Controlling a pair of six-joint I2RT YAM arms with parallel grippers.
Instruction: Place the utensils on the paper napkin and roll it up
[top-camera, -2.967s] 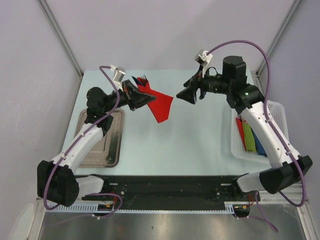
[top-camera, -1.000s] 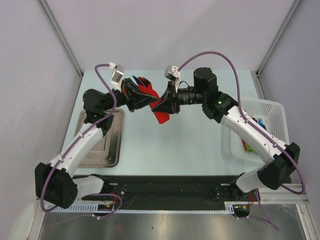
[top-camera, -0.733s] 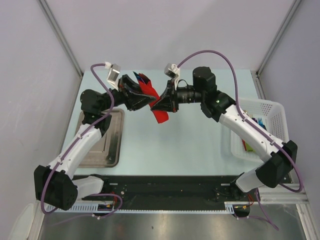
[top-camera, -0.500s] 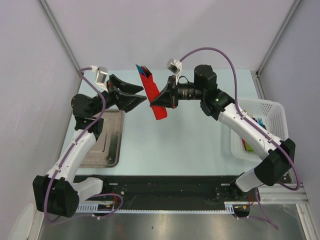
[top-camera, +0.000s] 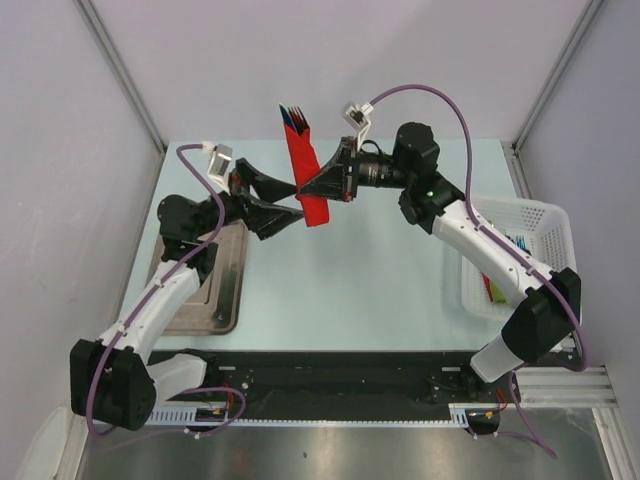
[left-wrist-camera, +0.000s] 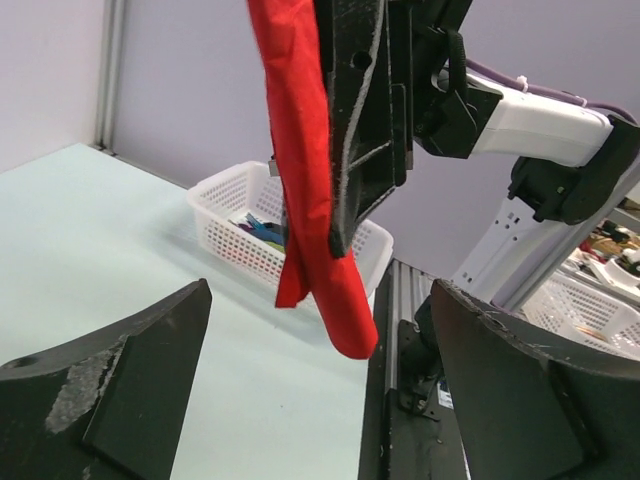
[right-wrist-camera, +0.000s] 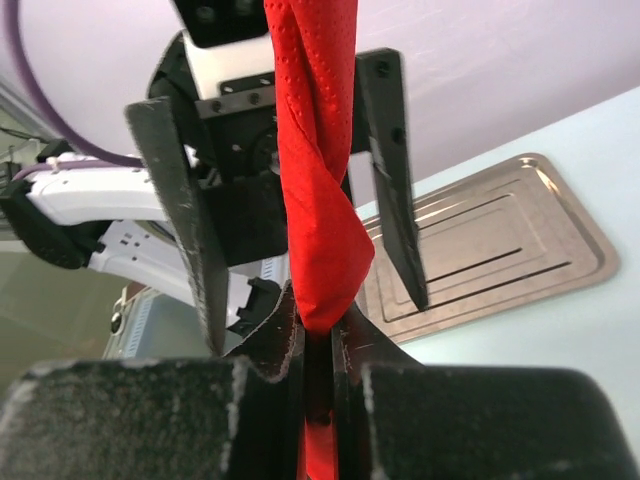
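While right gripper (top-camera: 319, 189) pinches it | paper napkin (top-camera: 300, 160) upright | utensils (top-camera: 293, 116) topmost

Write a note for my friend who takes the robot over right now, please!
Left gripper: open, jaws either side of the roll, not touching it.
Right gripper: shut on the paper napkin, holding it upright in the air.
Utensils: inside the roll, tips poking out the top.
Done: utensils wrapped, napkin partly rolled.
Left: finish rolling, then set the roll down, probably on the metal tray.
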